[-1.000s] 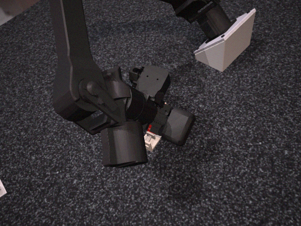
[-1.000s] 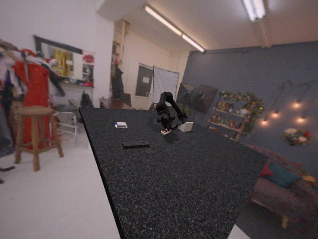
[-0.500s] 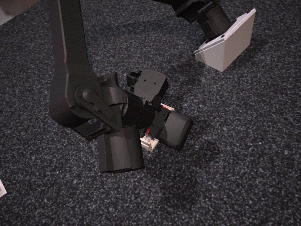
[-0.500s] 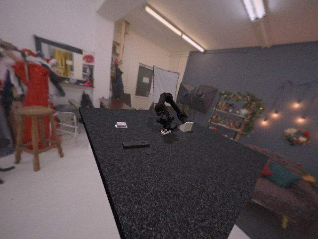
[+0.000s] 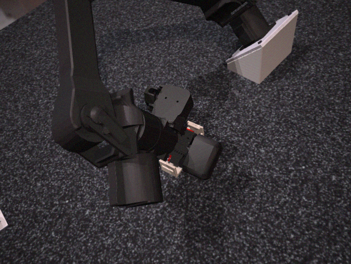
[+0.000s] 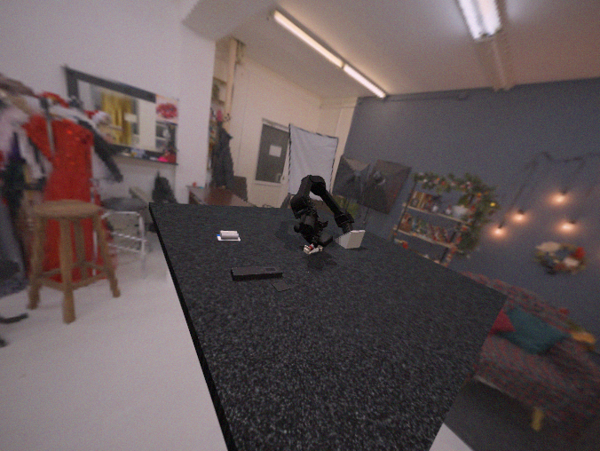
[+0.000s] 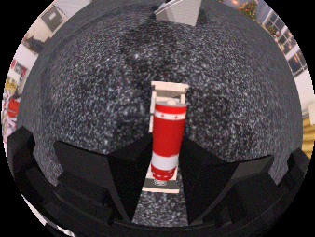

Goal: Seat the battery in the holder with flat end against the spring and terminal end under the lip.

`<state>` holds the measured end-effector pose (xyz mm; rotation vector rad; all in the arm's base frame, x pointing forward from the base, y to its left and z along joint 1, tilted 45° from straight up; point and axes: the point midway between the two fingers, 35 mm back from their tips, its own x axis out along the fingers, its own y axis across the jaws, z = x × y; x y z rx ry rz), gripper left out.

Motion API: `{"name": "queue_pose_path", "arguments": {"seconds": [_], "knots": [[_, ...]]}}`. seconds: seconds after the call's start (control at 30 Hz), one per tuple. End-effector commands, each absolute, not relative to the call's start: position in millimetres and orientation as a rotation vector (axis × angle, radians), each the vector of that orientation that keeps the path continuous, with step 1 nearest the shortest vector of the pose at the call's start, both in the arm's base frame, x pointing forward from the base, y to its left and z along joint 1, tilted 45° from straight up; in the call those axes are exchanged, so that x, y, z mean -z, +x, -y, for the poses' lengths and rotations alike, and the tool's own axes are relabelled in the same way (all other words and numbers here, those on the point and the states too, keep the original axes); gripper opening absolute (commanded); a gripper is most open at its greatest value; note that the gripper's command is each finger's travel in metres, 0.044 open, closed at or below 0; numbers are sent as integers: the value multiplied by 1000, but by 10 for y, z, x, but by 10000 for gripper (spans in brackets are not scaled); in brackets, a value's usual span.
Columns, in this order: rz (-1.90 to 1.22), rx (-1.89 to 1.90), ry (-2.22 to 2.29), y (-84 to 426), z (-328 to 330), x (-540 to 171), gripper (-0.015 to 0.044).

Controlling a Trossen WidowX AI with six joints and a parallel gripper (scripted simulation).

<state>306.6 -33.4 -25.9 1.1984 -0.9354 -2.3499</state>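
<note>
Wrist view: gripper [image 7: 162, 168] pinches battery [image 7: 168, 136] near its close end; battery's long axis lines up with holder [image 7: 170, 90] underneath, far end toward holder's end wall.

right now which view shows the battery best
The wrist view: the red and white battery runs lengthwise over the cream holder, gripped by the gripper. The top view shows only red slivers beneath the arm; the exterior view shows a tiny speck.
</note>
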Motion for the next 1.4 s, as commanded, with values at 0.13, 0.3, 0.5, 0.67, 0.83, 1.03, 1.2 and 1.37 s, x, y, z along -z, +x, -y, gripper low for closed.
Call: {"name": "queue_pose_path", "arguments": {"seconds": [0.13,0.3,0.5,0.67,0.83,1.03,1.2,1.37], "knots": [[919,2321,1237,3108,345,261,79],[909,2304,1262,3104,347,270,79],[896,2283,1293,3097,350,280,79],[886,2265,1318,3092,352,288,79],[875,2246,1343,3085,355,295,79],[863,2224,1372,3077,358,303,79],[853,2206,1396,3070,360,309,79],[843,2187,1419,3063,363,314,79]]}}
